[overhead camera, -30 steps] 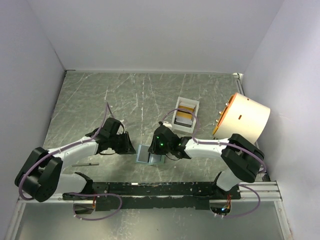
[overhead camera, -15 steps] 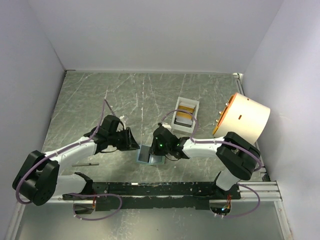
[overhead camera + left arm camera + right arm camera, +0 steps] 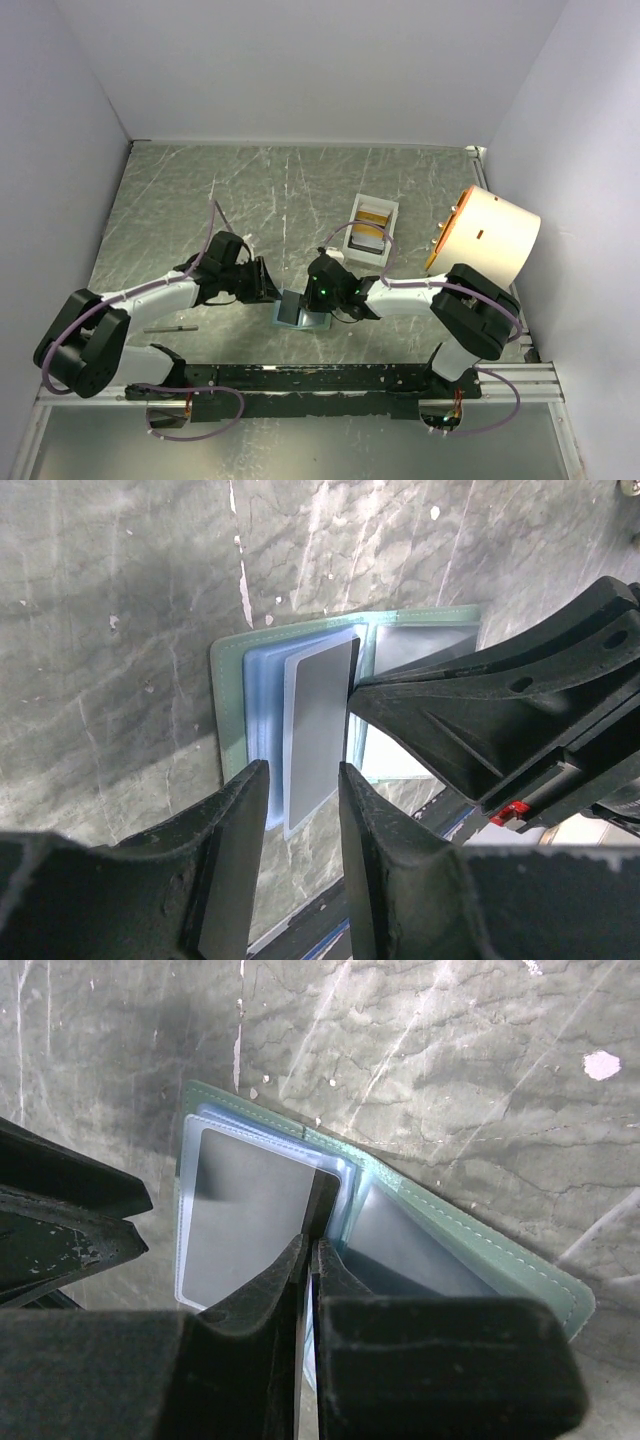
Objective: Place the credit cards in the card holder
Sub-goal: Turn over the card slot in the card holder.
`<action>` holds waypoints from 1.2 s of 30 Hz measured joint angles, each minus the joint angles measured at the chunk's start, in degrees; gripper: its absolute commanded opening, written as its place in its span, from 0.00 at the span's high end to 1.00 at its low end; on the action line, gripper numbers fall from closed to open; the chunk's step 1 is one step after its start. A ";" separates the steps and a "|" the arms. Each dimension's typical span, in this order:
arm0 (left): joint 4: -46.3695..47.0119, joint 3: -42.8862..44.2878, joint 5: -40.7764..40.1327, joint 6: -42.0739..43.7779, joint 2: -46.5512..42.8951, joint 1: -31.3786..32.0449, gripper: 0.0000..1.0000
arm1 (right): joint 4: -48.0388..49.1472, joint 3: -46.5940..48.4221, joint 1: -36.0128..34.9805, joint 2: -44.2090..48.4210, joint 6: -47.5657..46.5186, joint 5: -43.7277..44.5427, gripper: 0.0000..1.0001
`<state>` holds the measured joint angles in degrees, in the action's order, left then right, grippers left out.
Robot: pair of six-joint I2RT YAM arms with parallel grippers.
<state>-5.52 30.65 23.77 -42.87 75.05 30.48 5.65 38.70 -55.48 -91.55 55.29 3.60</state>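
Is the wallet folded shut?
No, the wallet lies open on the table, with a grey card showing in its blue sleeves.

The overhead camera looks down on the card holder (image 3: 298,311) from high and far back. Both wrist cameras peer down at it close-up, one from each side.

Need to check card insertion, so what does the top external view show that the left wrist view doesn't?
Only top external: the white tray holding more cards, and the cream drum at right. Only left wrist, clearly: the grey card in its pale blue sleeve. Both: the open card holder with the right gripper at it.
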 measured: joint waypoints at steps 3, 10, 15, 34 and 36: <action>0.46 -0.07 0.39 0.00 0.70 0.00 0.54 | 0.17 -0.13 0.00 0.00 0.00 0.00 0.96; 2.56 -0.13 1.44 -0.02 1.84 0.00 0.54 | 0.50 -0.26 0.00 -0.11 0.04 -0.02 0.98; 2.75 -0.13 1.51 0.04 3.10 0.00 0.55 | 0.57 -0.26 0.00 -0.17 0.11 -0.04 0.98; 5.14 -0.79 3.91 -0.02 5.31 0.00 0.55 | 1.42 -0.26 0.00 -0.61 0.20 -0.17 0.98; 5.68 -1.36 4.28 -0.28 5.20 0.00 0.55 | 1.70 -0.26 0.00 -0.76 0.20 -0.22 0.98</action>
<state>0.16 29.30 28.05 -43.16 80.25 30.48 7.35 38.44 -55.48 -92.31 55.48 3.38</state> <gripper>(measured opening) 0.447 0.020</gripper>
